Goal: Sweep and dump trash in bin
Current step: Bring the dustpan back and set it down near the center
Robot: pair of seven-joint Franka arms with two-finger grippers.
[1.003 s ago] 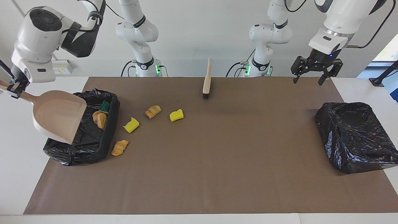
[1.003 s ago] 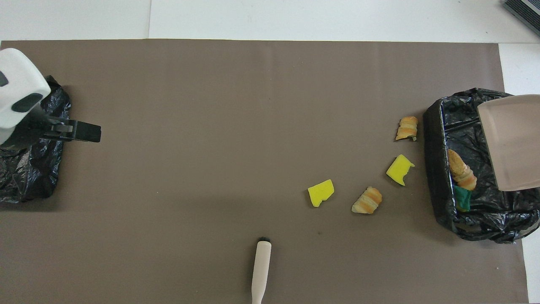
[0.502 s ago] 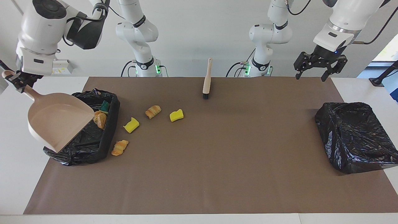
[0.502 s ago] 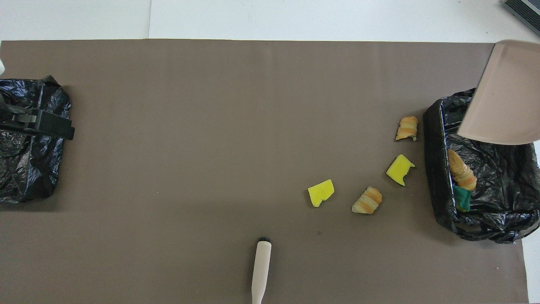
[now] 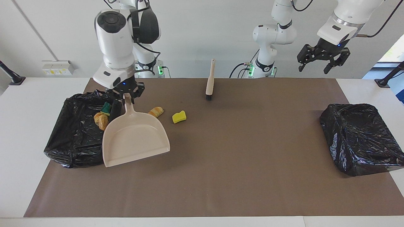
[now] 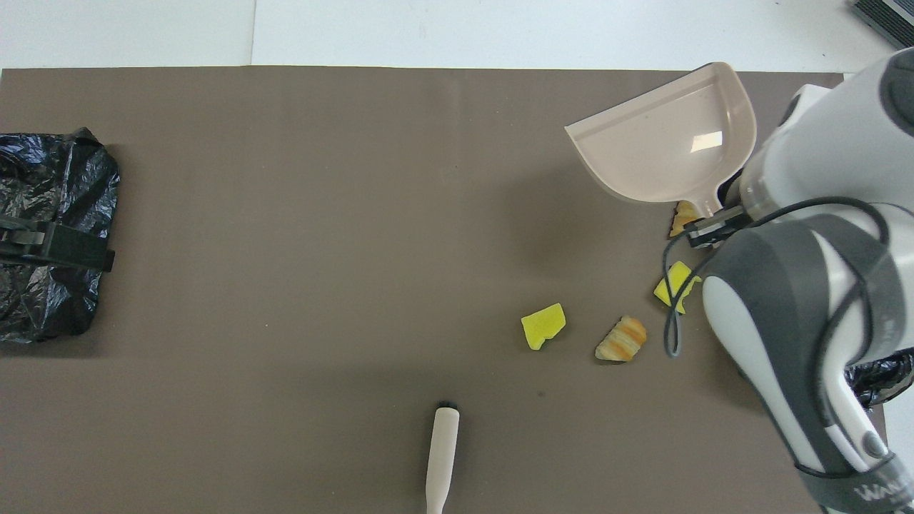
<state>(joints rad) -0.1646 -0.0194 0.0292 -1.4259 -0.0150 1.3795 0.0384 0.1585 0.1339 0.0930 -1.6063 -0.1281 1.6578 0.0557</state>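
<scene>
My right gripper point(image 5: 125, 98) is shut on the handle of the beige dustpan point(image 5: 134, 138), which hangs tilted over the mat beside the bin point(image 5: 74, 132). Its mouth points away from the robots. Trash lies on the mat: a yellow sponge chunk point(image 6: 543, 325), a croissant lump point(image 6: 622, 339), and another sponge chunk point(image 6: 673, 284) and croissant point(image 6: 684, 213) half hidden under the right arm point(image 6: 800, 300). Croissant pieces point(image 5: 101, 120) and a green sponge point(image 5: 106, 108) lie in the bin. My left gripper point(image 5: 314, 65) waits open, high over the left arm's end of the table.
A beige brush point(image 5: 210, 80) lies on the brown mat point(image 5: 240, 164) near the robots, midway between the arms. A second black-bagged bin point(image 5: 359, 138) stands at the left arm's end of the table.
The right arm swung the dustpan off the bin and out over the mat, turning its handle toward the robots. The left gripper drew up and back a little.
</scene>
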